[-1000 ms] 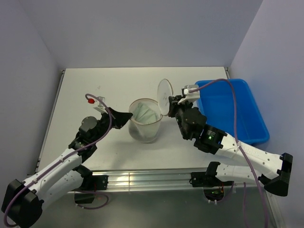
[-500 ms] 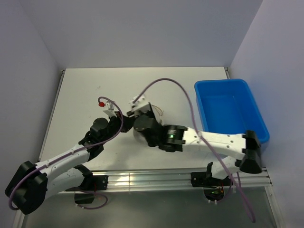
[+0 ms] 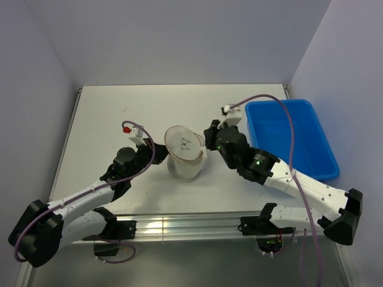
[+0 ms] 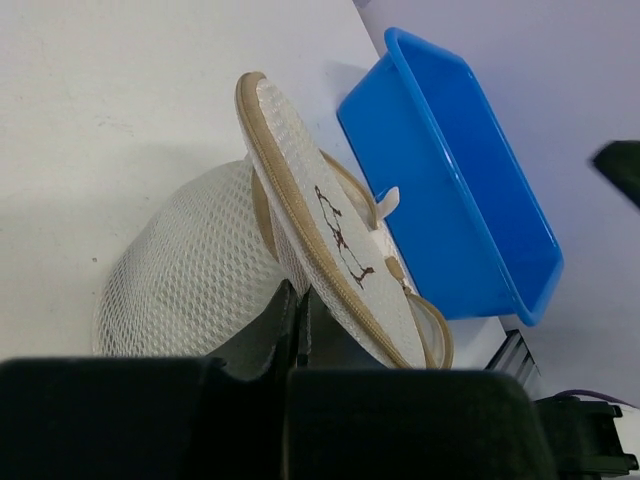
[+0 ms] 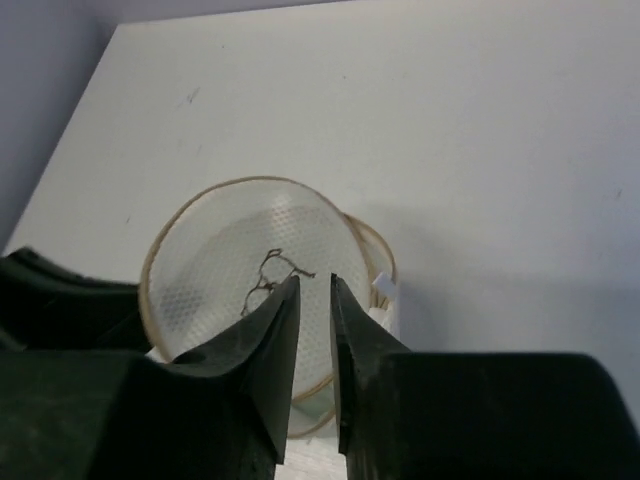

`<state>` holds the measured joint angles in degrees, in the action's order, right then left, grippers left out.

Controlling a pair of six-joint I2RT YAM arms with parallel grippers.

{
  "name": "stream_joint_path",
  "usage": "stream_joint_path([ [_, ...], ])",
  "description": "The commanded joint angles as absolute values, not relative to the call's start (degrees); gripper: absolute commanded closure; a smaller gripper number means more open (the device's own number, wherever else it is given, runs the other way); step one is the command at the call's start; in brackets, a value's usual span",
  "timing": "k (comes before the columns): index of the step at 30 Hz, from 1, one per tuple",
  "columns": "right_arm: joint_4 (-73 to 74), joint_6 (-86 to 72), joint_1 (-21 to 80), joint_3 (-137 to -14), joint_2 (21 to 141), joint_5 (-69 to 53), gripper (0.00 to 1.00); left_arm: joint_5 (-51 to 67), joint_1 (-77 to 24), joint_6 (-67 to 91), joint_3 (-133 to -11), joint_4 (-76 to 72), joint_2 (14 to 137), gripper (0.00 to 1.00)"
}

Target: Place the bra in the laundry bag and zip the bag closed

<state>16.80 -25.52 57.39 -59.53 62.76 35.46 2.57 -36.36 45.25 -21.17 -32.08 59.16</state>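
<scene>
My left pincer (image 4: 300,312) is pinched shut on the mesh wall of the laundry bag (image 3: 184,166), which stands upright near the middle of the counter (image 3: 119,101), a little toward its near edge. The round lid (image 3: 184,143) lies tilted over the bag's mouth, unzipped. My right pincer (image 5: 315,285) hovers above the lid, jaws a narrow gap apart, holding nothing. The blue bin (image 3: 281,128) sits along the right edge
</scene>
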Motion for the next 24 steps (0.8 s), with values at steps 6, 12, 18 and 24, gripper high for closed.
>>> stream_joint_path([
  [6,3.17,-40.68,41.93,-46.24,63.36,16.88,0.47,6.15,-35.51,42.98,-28.82,-38.59,62.75,1.0],
  [12,-4.48,-44.82,38.06,-40.88,65.83,10.37,0.37,3.52,-35.16,43.94,-27.87,-29.11,59.6,0.58],
  [18,-8.35,-47.11,37.97,-36.66,63.81,11.69,0.39,-2.19,-34.8,43.68,-27.33,-11.62,50.37,0.24],
  [24,-10.89,-48.42,37.97,-34.29,63.46,9.67,0.41,-4.92,-34.89,44.73,-28.39,-0.09,43.07,0.18],
])
